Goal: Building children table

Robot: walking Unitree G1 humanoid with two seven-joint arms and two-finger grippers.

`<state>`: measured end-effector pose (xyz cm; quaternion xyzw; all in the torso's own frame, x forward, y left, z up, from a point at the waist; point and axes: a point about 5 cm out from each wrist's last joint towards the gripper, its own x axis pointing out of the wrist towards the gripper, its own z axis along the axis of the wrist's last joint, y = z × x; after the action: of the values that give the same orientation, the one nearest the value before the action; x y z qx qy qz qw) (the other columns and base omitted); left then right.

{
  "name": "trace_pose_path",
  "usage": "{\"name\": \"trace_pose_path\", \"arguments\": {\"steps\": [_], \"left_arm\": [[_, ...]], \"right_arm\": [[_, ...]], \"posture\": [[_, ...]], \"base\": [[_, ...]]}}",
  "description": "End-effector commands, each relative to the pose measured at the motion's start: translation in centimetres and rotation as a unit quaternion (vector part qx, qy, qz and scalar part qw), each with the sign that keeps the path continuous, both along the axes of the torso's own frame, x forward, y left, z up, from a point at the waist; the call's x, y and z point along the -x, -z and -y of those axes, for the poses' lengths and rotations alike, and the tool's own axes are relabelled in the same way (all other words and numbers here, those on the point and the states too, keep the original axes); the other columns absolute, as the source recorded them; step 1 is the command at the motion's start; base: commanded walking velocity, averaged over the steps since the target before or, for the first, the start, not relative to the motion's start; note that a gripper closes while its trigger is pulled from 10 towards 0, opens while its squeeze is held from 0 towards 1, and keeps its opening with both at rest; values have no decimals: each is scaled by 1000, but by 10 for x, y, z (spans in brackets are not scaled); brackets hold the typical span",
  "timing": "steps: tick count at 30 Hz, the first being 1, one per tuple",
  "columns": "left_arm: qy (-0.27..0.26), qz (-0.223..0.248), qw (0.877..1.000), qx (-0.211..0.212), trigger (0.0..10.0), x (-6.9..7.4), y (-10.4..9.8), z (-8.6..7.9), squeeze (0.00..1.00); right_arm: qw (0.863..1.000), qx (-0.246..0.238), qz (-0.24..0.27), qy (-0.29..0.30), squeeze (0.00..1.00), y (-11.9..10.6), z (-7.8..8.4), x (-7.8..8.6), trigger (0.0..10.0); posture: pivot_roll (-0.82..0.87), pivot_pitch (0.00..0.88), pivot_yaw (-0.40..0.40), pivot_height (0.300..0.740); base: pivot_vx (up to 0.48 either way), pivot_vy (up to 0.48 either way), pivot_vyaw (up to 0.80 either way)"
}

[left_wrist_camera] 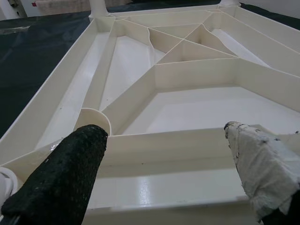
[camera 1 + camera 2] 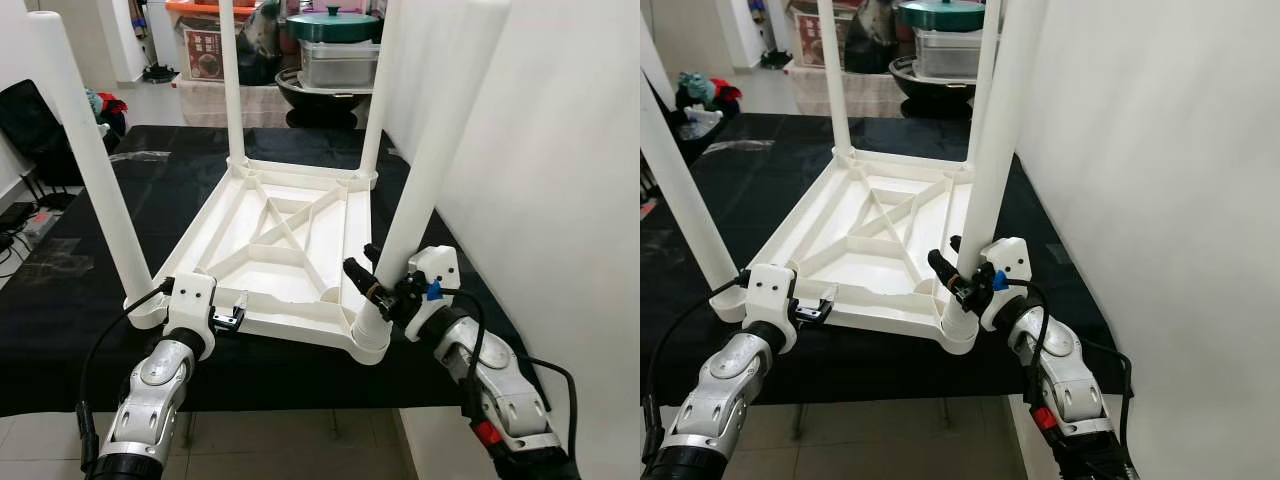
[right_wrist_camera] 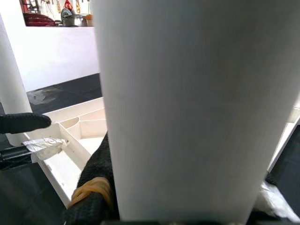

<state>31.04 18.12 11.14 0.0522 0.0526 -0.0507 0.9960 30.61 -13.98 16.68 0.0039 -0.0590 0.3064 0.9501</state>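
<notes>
one white table top (image 2: 270, 240), upside down on the black mat (image 2: 60, 290), four legs up. your right gripper (image 2: 372, 280) clamped the near right leg (image 2: 430, 170) at its base. your left gripper (image 2: 232, 318) sat spread open at the top's near edge.

Even, soft indoor light fills both head views, with no hard shadows on the black cloth (image 2: 70, 290). The white table frame (image 2: 275, 240) is bright but keeps its rib detail; faint sheen sits on its near rail in the left wrist view. The pale wall (image 2: 560, 180) at the robot's right reads flat and slightly washed. Head views are sharp, legs bowing outward toward the edges. In the right wrist view the near leg (image 3: 187, 108) is a soft, featureless blur; the left wrist's fingertips (image 1: 65, 173) are fairly sharp.
</notes>
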Motion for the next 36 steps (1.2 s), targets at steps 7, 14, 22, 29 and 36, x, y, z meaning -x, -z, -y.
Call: {"name": "trace_pose_path", "arguments": {"steps": [7, 14, 22, 29, 36], "left_arm": [[0, -6, 1000, -1, 10000, -2, 0, 1, 0], [0, -7, 1000, 2, 10000, -3, 1, 1, 0], [-12, -11, 1000, 6, 10000, 3, 3, -4, 0], [-20, -14, 1000, 8, 10000, 5, 5, -9, 0], [-20, -15, 1000, 8, 10000, 5, 5, -9, 0]], "right_arm": [[997, 3, -56, -59, 0, 18, -4, -2, 10000], [990, 5, -45, -133, 0, 12, -8, -1, 10000], [978, -19, -40, -202, 0, 4, -18, -6, 10000], [975, -11, -44, -217, 0, 11, -23, -4, 10000], [975, -11, -45, -215, 0, 14, -21, -3, 10000]], "posture": [[48, 0, -90, 740], [49, 0, -89, 740], [88, 0, -121, 740], [88, 0, -126, 740], [83, 0, -120, 740]], "base": [[0, 0, 0], [0, 0, 0], [0, 0, 0], [0, 0, 0], [0, 0, 0]]}}
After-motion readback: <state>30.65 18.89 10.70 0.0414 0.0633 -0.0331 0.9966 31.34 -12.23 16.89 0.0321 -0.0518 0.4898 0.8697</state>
